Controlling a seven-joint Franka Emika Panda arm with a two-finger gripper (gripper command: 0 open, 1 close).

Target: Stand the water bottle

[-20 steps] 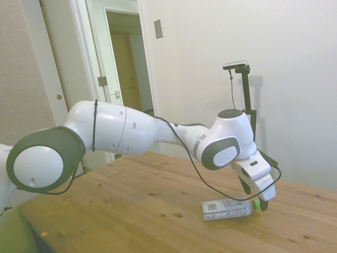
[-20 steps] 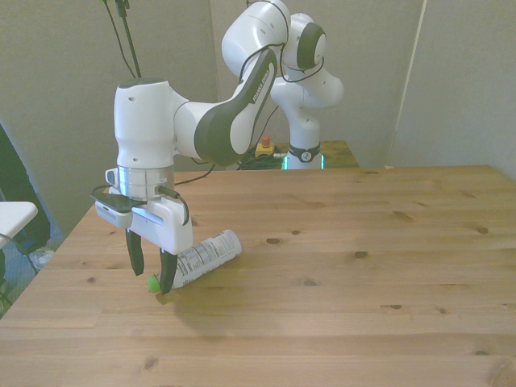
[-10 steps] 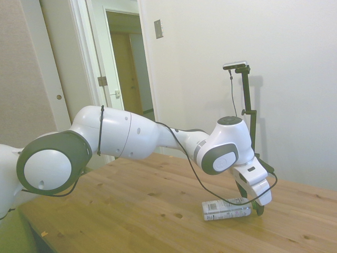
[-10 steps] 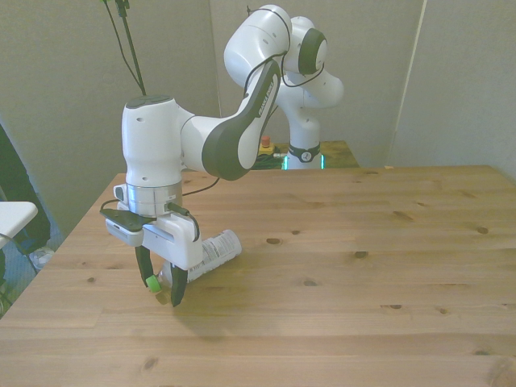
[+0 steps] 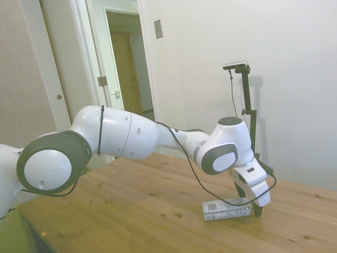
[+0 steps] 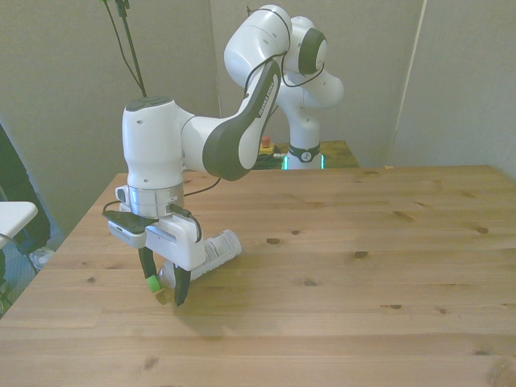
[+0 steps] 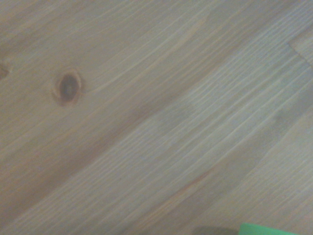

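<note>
**My pincer at the neck of a lying water bottle**

The water bottle (image 6: 211,251) lies on its side on the wooden table (image 6: 363,274), left of the front view's centre. It is clear plastic with a white printed label around its body. Its base points away toward the far side of the table, and its green cap (image 6: 151,283) points toward the near edge.

My pincer (image 6: 164,288) hangs down from my white arm (image 6: 218,137), with its dark fingers (image 6: 182,285) reaching to the tabletop on either side of the bottle's neck. The cap shows just beside one finger. The fingers stand wide open around the neck and do not press on it.

From the side, the bottle (image 5: 225,209) rests flat on the wood with my pincer (image 5: 256,208) covering its cap end.

My wrist camera shows blurred wood grain with a dark knot (image 7: 68,87), and a sliver of the green cap (image 7: 266,229) at the frame's edge.
</note>
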